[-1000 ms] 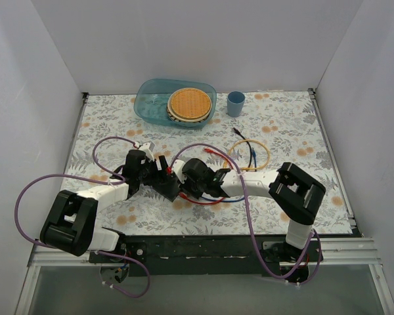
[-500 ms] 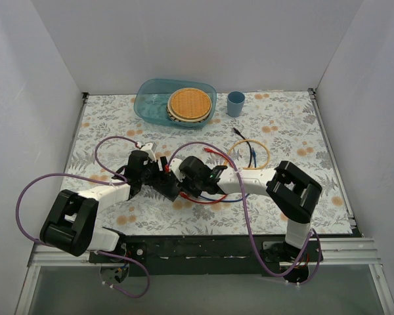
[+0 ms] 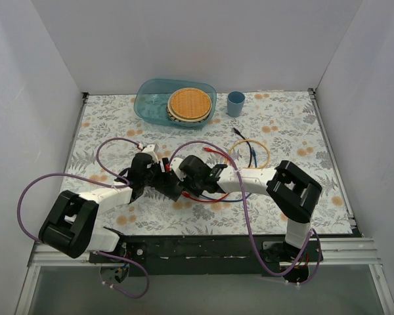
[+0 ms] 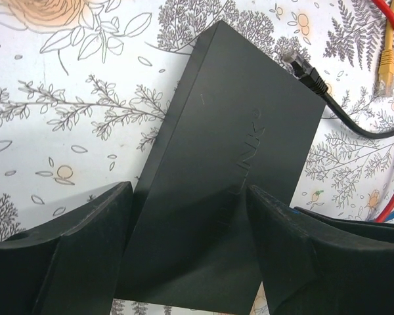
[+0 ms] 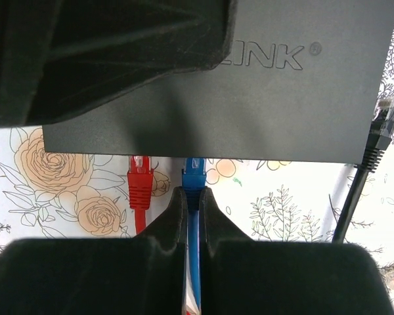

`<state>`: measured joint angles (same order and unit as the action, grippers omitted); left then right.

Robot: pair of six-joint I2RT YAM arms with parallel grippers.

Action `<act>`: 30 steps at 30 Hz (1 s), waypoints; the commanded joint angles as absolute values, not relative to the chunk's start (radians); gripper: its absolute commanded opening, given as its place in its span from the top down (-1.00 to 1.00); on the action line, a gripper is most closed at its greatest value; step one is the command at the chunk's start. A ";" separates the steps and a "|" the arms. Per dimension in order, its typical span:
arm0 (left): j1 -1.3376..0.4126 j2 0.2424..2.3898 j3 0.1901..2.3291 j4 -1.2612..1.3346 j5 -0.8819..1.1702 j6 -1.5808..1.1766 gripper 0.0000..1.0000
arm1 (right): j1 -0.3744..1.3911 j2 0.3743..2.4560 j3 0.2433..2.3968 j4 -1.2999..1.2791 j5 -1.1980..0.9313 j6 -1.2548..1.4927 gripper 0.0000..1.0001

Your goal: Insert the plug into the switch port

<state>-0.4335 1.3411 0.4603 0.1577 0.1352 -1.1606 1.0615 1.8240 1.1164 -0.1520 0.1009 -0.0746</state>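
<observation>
The switch (image 4: 230,170) is a flat matte-black box lying on the flowered cloth, also seen as the switch (image 5: 295,111) from the right wrist. My left gripper (image 4: 190,252) is at its near end, one finger by its left long side, the other over its top face. My right gripper (image 5: 195,197) is shut on a blue plug (image 5: 196,172), whose tip meets the switch's socket edge. A red plug (image 5: 139,180) sits at that same edge just to the left. A black plug (image 5: 384,125) lies loose by the switch's corner. In the top view both grippers meet at the switch (image 3: 165,186).
A teal basin (image 3: 151,105) holding a wicker plate (image 3: 189,104) and a blue cup (image 3: 235,103) stand at the back. A yellow cable coil (image 3: 249,155) lies behind the right arm, and a yellow plug (image 4: 384,65) shows past the switch. Purple cables loop at the left.
My left gripper has narrowed at the switch and edged slightly forward. The right arm has shifted a little to the left with the blue plug still in its fingers.
</observation>
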 commanded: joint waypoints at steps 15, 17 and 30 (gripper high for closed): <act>-0.532 1.069 0.489 -0.123 0.014 -1.344 -0.62 | 1.077 1.756 1.091 0.111 0.057 -0.052 0.47; -0.532 1.049 0.506 -0.152 -0.030 -1.345 -0.81 | 1.077 1.743 1.088 0.071 0.069 -0.061 0.22; -0.531 0.965 0.568 -0.216 -0.126 -1.313 -0.96 | 1.009 1.525 1.025 0.032 0.151 -0.028 -0.79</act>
